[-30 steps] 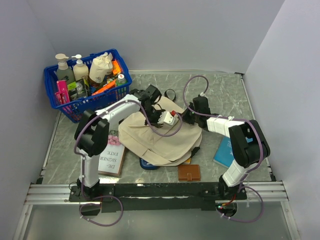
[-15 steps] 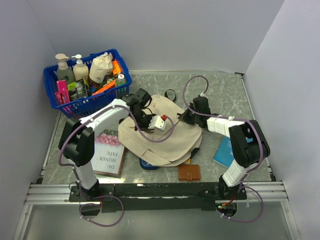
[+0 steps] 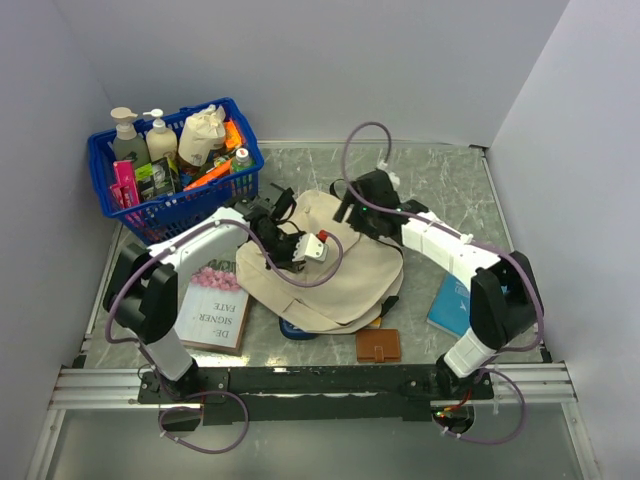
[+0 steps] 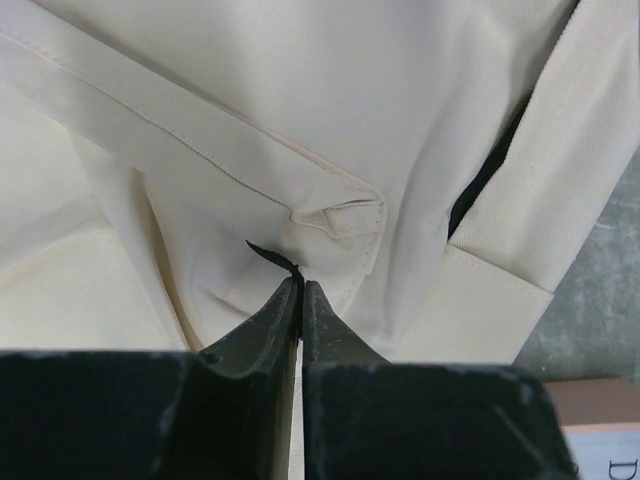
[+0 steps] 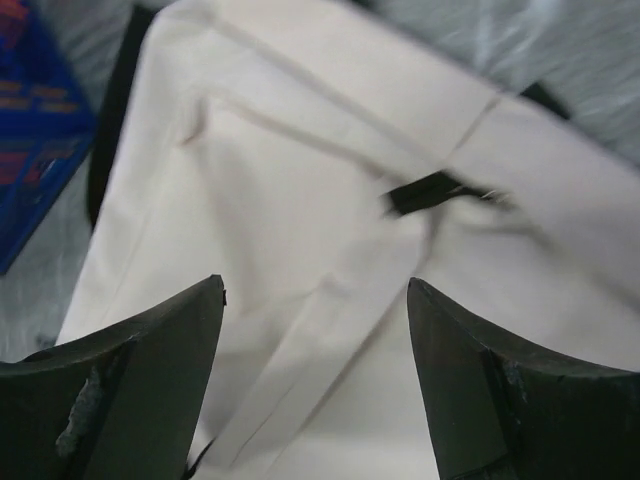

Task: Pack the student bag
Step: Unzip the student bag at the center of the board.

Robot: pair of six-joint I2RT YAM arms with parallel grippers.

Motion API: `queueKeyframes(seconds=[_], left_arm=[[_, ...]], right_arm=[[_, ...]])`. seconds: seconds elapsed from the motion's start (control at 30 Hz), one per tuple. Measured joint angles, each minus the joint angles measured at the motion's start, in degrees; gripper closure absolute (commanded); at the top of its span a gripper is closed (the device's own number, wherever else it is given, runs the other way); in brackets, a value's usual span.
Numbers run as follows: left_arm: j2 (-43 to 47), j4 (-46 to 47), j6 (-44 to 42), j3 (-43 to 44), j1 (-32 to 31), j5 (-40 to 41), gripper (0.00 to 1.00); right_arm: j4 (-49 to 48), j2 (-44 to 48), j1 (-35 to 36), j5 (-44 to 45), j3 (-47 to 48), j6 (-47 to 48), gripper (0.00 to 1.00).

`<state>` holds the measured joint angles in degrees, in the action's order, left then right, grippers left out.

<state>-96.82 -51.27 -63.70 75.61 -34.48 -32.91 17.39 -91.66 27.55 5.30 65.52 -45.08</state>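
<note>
Where the student bag (image 3: 330, 270) lies: flat on the middle of the counter (image 3: 450, 185), with no open mouth showing in any view.
Left claw (image 4: 300, 284): fingers drawn together low over the bag's left side, with a thin black tab (image 4: 268, 253) caught at the tips. Judged to be a pinch on a zipper pull or a bit of trim, taken to work the bag open.
Right claw (image 5: 315, 283): fingers wide apart with nothing between them, hanging over the bag's far part near a black strap (image 5: 440, 190). Judged ready to take cloth and steady it.
Step in hand: opening the bag, in my judgement. Packing proper is not yet begun.
Dark blue item (image 3: 298, 328): peeps from under the bag's near hem. Its kind cannot be told.
Brown wallet (image 3: 378, 345): by the near edge, just beside the bag's near hem.
Flowered book (image 3: 215, 310): toward the near left corner, just beside the bag's left flank.
Blue book (image 3: 448, 305): by the right edge, partly hidden by the right arm.
Blue basket (image 3: 150, 215): far left corner, filled with bottles and sundries.
Open room: bare counter shows at the far right corner. The left side is tight between basket, book and arm.
Risk: pulling the cloth may drag the item beneath the bag.
</note>
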Motion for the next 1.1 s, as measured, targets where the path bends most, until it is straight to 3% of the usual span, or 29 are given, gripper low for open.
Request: queueKeyframes(seconds=[0.13,0.3,0.53,0.83,1.03,1.1], left_arm=[[0.87,2.8,2.36,-1.97,0.02,-0.22,0.9],[1.11,3.96,3.72,-2.32,0.02,-0.28,0.9],[1.49,4.39,4.17,-2.32,0.07,-0.42,0.89],[1.49,5.27,4.52,-2.32,0.07,-0.9,0.88],[1.49,5.18,4.44,-2.29,0.07,-0.87,0.89],[1.49,5.16,4.44,-2.32,0.07,-0.87,0.89]], right_arm=[[8.44,-1.09,5.99,0.55,7.61,-0.44,0.22],[21.18,-8.59,8.48,1.68,18.1,-2.62,0.24],[30.84,-11.89,8.41,2.08,19.37,-3.69,0.27],[34.38,-15.8,8.41,1.55,23.06,-3.45,0.28],[34.34,-18.93,8.41,1.07,25.27,-2.97,0.4],[33.79,-18.91,8.37,0.96,24.61,-2.82,0.51]])
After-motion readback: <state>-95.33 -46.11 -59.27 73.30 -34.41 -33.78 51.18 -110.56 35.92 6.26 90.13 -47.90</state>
